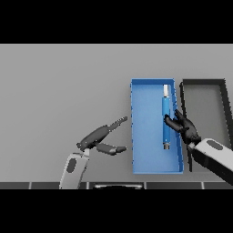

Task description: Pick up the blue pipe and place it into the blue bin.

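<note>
Grey table [54,91], flat and bare on the left side. Left hand [98,136] idle left of the bin, fingers straight and spread, holding nothing. Blue bin [145,154] next, long axis running away from the robot. Pipe [166,120] is inside it along the right wall, long axis parallel to the bin, white end pointing away, metal end toward the robot. Right hand [184,129] reaches over the bin's right wall; pipe sits just left of its fingers, which look curled against mid-pipe, full closure hard to confirm. Right hand far nearer. Dark bin [218,98] just right, beyond that hand. Judgement: pipe looks placed, release remains.
</note>
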Robot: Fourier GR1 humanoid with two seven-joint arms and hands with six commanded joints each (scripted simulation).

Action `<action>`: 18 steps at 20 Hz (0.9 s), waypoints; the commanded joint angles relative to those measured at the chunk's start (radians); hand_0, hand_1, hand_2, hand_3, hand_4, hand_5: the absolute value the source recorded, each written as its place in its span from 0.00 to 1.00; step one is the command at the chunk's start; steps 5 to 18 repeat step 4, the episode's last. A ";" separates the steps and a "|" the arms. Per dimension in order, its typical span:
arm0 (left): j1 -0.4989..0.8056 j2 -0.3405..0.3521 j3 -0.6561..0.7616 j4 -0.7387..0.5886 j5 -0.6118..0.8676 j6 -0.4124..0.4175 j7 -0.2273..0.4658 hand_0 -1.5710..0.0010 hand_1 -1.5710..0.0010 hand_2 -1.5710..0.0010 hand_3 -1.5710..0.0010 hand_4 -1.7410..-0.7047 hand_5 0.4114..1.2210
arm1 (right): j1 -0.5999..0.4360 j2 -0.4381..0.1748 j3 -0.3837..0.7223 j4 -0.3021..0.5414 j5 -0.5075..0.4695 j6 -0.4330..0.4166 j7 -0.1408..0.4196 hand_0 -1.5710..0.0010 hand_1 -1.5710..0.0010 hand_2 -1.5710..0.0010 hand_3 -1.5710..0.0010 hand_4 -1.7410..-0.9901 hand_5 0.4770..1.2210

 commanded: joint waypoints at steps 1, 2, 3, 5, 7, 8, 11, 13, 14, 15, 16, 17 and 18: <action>-0.003 -0.002 -0.003 0.008 -0.005 0.000 0.004 1.00 1.00 1.00 1.00 0.83 0.08 | 0.002 0.011 0.002 0.010 0.006 0.003 -0.014 0.86 0.94 0.98 1.00 0.78 0.44; 0.000 -0.006 -0.009 0.013 -0.010 0.002 0.001 1.00 1.00 1.00 1.00 0.83 0.08 | 0.000 0.017 0.003 0.008 0.003 -0.006 -0.006 0.86 0.94 0.98 1.00 0.78 0.43; 0.002 -0.012 -0.016 0.022 -0.017 0.007 -0.005 1.00 1.00 1.00 1.00 0.83 0.08 | -0.006 0.012 0.012 0.009 0.015 -0.001 0.000 0.86 0.94 0.98 1.00 0.78 0.42; 0.008 -0.016 -0.025 0.027 -0.024 0.011 -0.014 1.00 1.00 1.00 1.00 0.83 0.08 | -0.002 0.012 0.010 -0.006 0.011 -0.007 -0.002 0.86 0.94 0.98 1.00 0.78 0.43; 0.008 -0.016 -0.025 0.027 -0.024 0.011 -0.014 1.00 1.00 1.00 1.00 0.83 0.08 | -0.002 0.012 0.010 -0.006 0.011 -0.007 -0.002 0.86 0.94 0.98 1.00 0.78 0.43; 0.008 -0.016 -0.025 0.027 -0.024 0.011 -0.014 1.00 1.00 1.00 1.00 0.83 0.08 | -0.002 0.012 0.010 -0.006 0.011 -0.007 -0.002 0.86 0.94 0.98 1.00 0.78 0.43; 0.008 -0.016 -0.025 0.027 -0.024 0.011 -0.014 1.00 1.00 1.00 1.00 0.83 0.08 | -0.002 0.012 0.010 -0.006 0.011 -0.007 -0.002 0.86 0.94 0.98 1.00 0.78 0.43; 0.008 -0.016 -0.025 0.027 -0.024 0.011 -0.014 1.00 1.00 1.00 1.00 0.83 0.08 | -0.002 0.012 0.010 -0.006 0.011 -0.007 -0.002 0.86 0.94 0.98 1.00 0.78 0.43; 0.008 -0.016 -0.025 0.027 -0.024 0.011 -0.014 1.00 1.00 1.00 1.00 0.83 0.08 | -0.002 0.012 0.010 -0.006 0.011 -0.007 -0.002 0.86 0.94 0.98 1.00 0.78 0.43; 0.008 -0.016 -0.025 0.027 -0.024 0.011 -0.014 1.00 1.00 1.00 1.00 0.83 0.08 | -0.002 0.012 0.010 -0.006 0.011 -0.007 -0.002 0.86 0.94 0.98 1.00 0.78 0.43; 0.008 -0.016 -0.025 0.027 -0.024 0.011 -0.014 1.00 1.00 1.00 1.00 0.83 0.08 | -0.002 0.012 0.010 -0.006 0.011 -0.007 -0.002 0.86 0.94 0.98 1.00 0.78 0.43; 0.008 -0.016 -0.025 0.027 -0.024 0.011 -0.014 1.00 1.00 1.00 1.00 0.83 0.08 | -0.002 0.012 0.010 -0.006 0.011 -0.007 -0.002 0.86 0.94 0.98 1.00 0.78 0.43; 0.008 -0.016 -0.025 0.027 -0.024 0.011 -0.014 1.00 1.00 1.00 1.00 0.83 0.08 | -0.002 0.012 0.010 -0.006 0.011 -0.007 -0.002 0.86 0.94 0.98 1.00 0.78 0.43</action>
